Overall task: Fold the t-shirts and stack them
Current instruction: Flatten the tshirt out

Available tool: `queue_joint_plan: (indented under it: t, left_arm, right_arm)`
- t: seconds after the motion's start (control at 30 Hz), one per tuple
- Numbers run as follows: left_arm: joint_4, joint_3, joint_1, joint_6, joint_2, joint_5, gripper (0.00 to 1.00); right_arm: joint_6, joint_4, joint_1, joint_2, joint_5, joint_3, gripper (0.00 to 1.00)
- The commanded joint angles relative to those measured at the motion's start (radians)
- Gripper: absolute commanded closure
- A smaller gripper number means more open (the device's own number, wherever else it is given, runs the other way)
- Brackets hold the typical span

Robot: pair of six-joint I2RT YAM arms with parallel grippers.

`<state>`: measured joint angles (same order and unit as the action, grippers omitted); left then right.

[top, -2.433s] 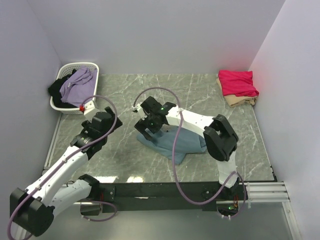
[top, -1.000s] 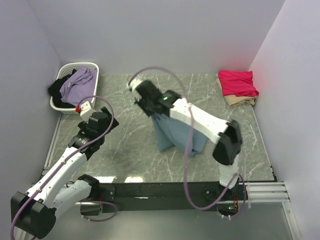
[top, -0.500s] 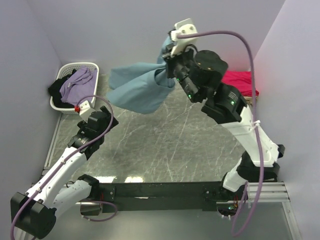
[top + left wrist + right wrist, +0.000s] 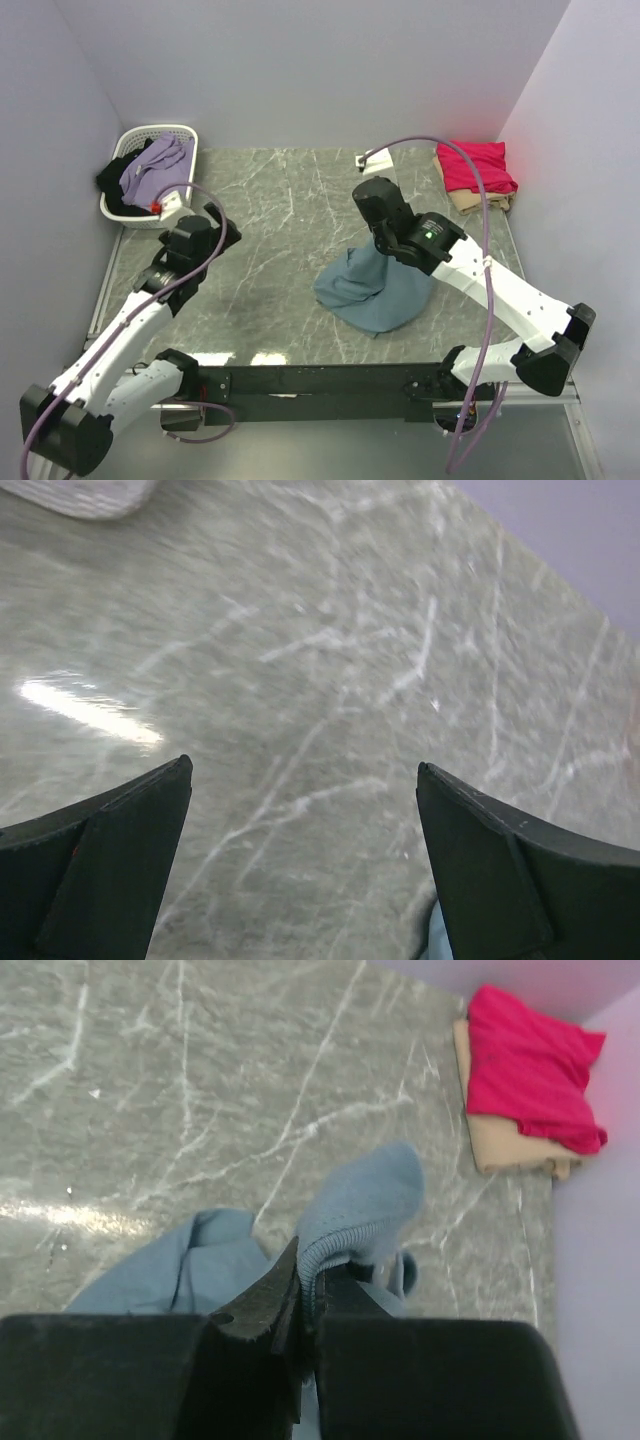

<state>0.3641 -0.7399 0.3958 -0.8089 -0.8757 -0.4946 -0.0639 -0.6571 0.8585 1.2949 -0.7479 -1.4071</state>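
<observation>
Grey-green marble table (image 4: 260,200), pale lilac walls on three sides.

Item 1. Right pincer (image 4: 308,1275): jaws pressed together on a ribbed fold of the teal-blue t-shirt (image 4: 375,290). The rest of that shirt lies heaped on the table directly beneath the pincer and towards the near edge.
Change: half a second ago this arm was raised high with the shirt hanging in the air towards the back left. Now the arm is lower, though still well above the table, and the cloth rests on the marble.

Item 2. Left pincer (image 4: 302,770): jaws spread wide, nothing between them, only bare marble below. Its pose has barely changed.

Item 3. Crimson-pink t-shirt (image 4: 475,165), one, folded, lying on top of the beige t-shirt (image 4: 480,200), one. The stack sits well beyond and to the right of the right pincer, in the back corner.

Item 4. White slatted basket (image 4: 160,132), one, just behind the left pincer, holding a lilac garment (image 4: 155,168) and a black garment (image 4: 112,182).

Count: three t-shirts, two arms.
</observation>
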Motion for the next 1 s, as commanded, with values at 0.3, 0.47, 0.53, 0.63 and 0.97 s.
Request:
queue_joint_plan:
  t: [0.3,0.47,0.53,0.63,0.97]
  left_arm:
    - [-0.341,0.016,0.107,0.065,-0.448,0.534,0.06]
    - [-0.482,0.054,0.182,0.008,-0.497,0.631,0.04]
    - [-0.537,0.074,0.181,-0.019,-0.523,0.709,0.04]
    - [-0.611,0.073,0.189,-0.053,-0.578,0.784,0.08]
    - [-0.587,0.019,0.276,-0.088,-0.697,0.838,0.14]
  right_arm:
    - [-0.102,-0.015,-0.073,-0.126,-0.079,-0.026,1.00]
    - [-0.079,0.001,-0.108,-0.134,-0.062,-0.038,1.00]
    - [-0.076,0.004,-0.115,-0.135,-0.054,-0.041,1.00]
    - [-0.073,0.004,-0.118,-0.137,-0.053,-0.043,1.00]
    - [-0.057,0.024,-0.124,-0.160,-0.051,-0.033,1.00]
